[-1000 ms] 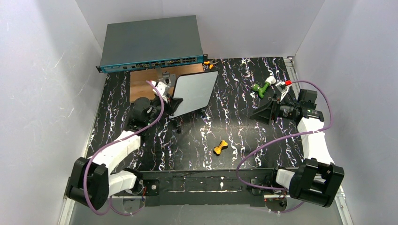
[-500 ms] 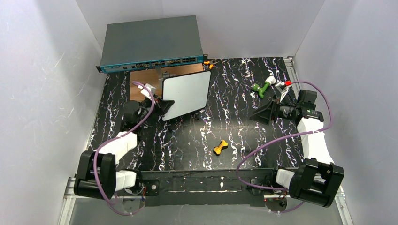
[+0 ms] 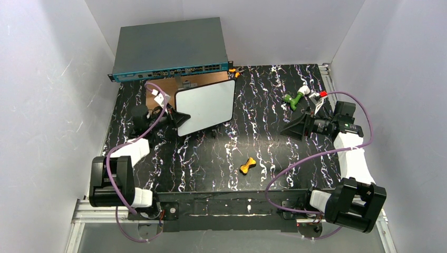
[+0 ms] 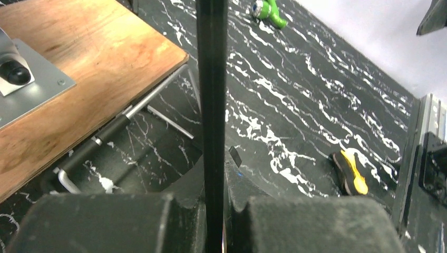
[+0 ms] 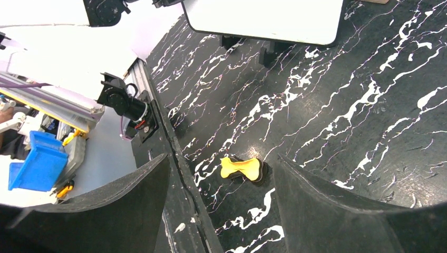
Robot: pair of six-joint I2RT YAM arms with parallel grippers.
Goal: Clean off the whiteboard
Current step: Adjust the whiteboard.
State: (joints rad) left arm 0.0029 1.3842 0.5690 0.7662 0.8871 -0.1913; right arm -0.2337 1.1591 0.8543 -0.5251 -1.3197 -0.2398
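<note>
The whiteboard (image 3: 206, 105), white with a thin black rim, hangs tilted above the back left of the table, and its face looks plain from above. My left gripper (image 3: 177, 118) is shut on its left edge. In the left wrist view that edge is a black bar (image 4: 212, 95) running up from between the jaws (image 4: 213, 224). My right gripper (image 3: 294, 128) is open at the right and points left with nothing between its fingers (image 5: 220, 171). The right wrist view shows the board's lower edge (image 5: 263, 18) far ahead.
A yellow bone-shaped pad with a black underside (image 3: 248, 166) (image 5: 241, 168) (image 4: 350, 173) lies mid-table. A brown wooden panel (image 3: 157, 88) (image 4: 79, 74) and metal rods (image 4: 126, 113) lie under the board. A grey network switch (image 3: 171, 47) is at the back. A green-white object (image 3: 294, 97) lies back right.
My left arm has swung to the left and carried the whiteboard with it, and the board's face has turned. The right arm and the yellow pad have not moved.
</note>
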